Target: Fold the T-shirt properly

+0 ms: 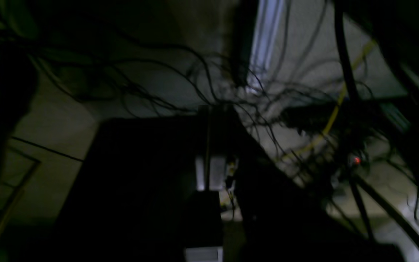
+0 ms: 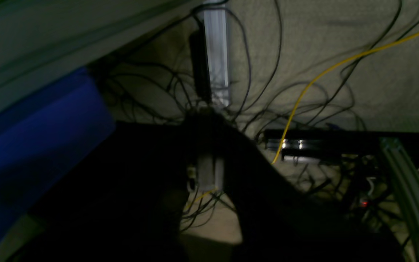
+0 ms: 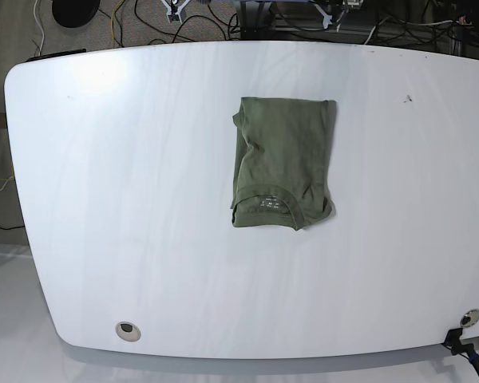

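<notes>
Neither end effector shows in my base view, and both wrist cameras give me only dark shapes, so I cannot tell how either set of jaws stands. Near edge of the white table (image 3: 104, 239) carries a round grommet (image 3: 128, 329) on one corner and another grommet (image 3: 470, 317) on the opposite corner. Mid-table lies the T-shirt (image 3: 283, 162), olive-green, folded to a compact rectangle, collar and printed label toward me, flat on the surface. Beyond the far edge: tangled black cables (image 3: 184, 20) and a yellow cable (image 3: 113, 28) on the floor.
</notes>
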